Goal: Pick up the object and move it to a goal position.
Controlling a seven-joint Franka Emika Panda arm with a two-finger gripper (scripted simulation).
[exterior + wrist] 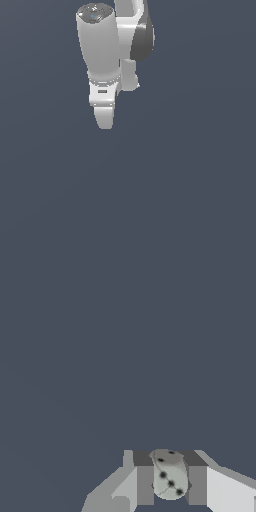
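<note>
**Pale die held between the fingers**

White, black-pipped die (170, 476) sits clamped in the gripper (171, 483), pads on opposite faces. We judge the contact patches small: a quick swing could twist it loose. The die looks near-cubic, without a long axis; one three-pip face meets the wrist camera. The arm (100, 55) hides it elsewhere.

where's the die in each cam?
Exterior view: no die shows; only the arm against the flat grey background.
Wrist view: the die sits between the fingers, low in the picture.
Shared landmark: the robot itself; gripper shows in both views.
</note>
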